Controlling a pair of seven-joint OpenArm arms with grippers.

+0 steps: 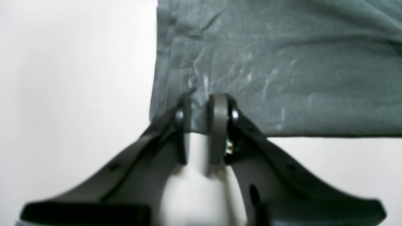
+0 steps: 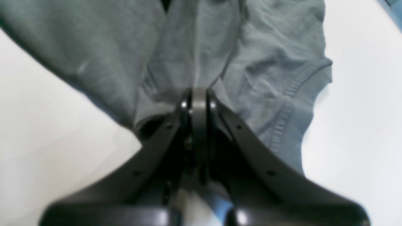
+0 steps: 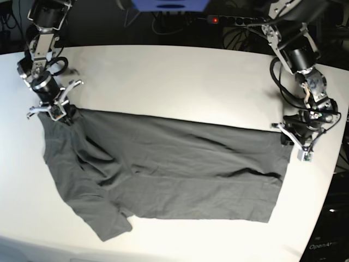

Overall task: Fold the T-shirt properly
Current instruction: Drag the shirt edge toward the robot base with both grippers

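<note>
Robotics lab, white table (image 3: 180,71), power strip (image 3: 240,21), tangled cables (image 3: 240,35)

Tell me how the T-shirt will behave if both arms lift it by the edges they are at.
The T-shirt would probably sag between the grips: it lies limp and creased on the table. The loose sleeve would likely dangle. Under the right gripper the fabric bunches, so folds may shift; the left gripper holds a flat hem corner.

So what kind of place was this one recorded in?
Probably a robotics lab or workshop: a plain white table, a power strip with tangled cables behind it, and two arms working a T-shirt.
</note>
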